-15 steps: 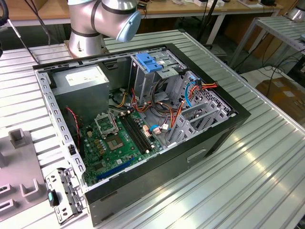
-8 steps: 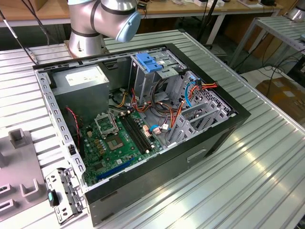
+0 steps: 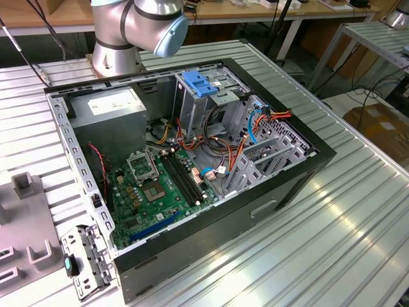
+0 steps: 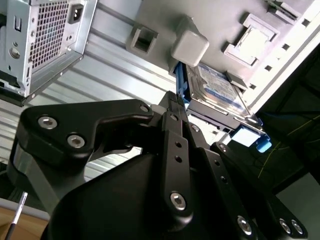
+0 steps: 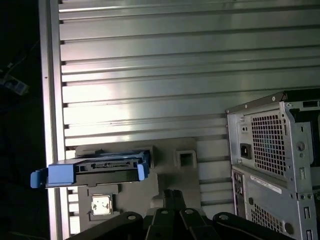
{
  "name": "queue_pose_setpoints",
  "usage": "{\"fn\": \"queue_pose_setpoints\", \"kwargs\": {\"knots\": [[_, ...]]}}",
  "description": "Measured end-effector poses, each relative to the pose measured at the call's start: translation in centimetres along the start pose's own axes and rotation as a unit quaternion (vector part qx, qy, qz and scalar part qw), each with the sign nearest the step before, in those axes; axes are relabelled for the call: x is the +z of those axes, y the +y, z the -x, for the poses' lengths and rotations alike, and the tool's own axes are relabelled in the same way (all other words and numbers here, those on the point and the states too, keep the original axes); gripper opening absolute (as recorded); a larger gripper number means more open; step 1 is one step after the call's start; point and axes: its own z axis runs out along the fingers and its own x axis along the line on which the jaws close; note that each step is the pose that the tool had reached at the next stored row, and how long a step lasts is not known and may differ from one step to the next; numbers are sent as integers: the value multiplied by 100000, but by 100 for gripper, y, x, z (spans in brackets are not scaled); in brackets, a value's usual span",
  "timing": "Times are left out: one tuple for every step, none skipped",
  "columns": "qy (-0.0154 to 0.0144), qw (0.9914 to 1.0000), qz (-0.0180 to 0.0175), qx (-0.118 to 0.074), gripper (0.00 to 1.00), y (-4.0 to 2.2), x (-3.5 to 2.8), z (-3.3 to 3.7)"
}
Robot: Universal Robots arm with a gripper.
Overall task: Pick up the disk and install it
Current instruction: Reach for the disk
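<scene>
flat metal disk (image 5: pixel 107 169) with blue plastic ends sits on grey plate (image 5: pixel 170 175).

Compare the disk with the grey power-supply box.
The disk is a thin slab with blue carrier ends; the power-supply box is bulky and plain grey. The disk rests on a grey holder outside the case; the box sits inside it. Both carry white labels.

exterior view evenly bright; glare bands on the ribbed table (image 5: pixel 150 95) in the first wrist view.
</scene>
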Motion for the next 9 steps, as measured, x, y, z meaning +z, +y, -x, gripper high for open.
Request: {"fn": "queue_pose_setpoints", "kwargs": {"knots": [[4, 100000, 11, 5, 11, 3, 2, -36], [5, 100000, 17, 4, 11, 3, 3, -57], [7, 100000, 19, 5, 11, 3, 3, -76], [14, 100000, 20, 9, 11, 1, 3, -105], [11, 100000, 27, 12, 11, -1, 3, -129], [9, 100000, 32, 10, 11, -4, 3, -165], [10, 100000, 32, 10, 11, -7, 3, -211], [13, 100000, 30, 8, 11, -9, 3, -231], [8, 100000, 32, 10, 11, -11, 3, -254]]}}
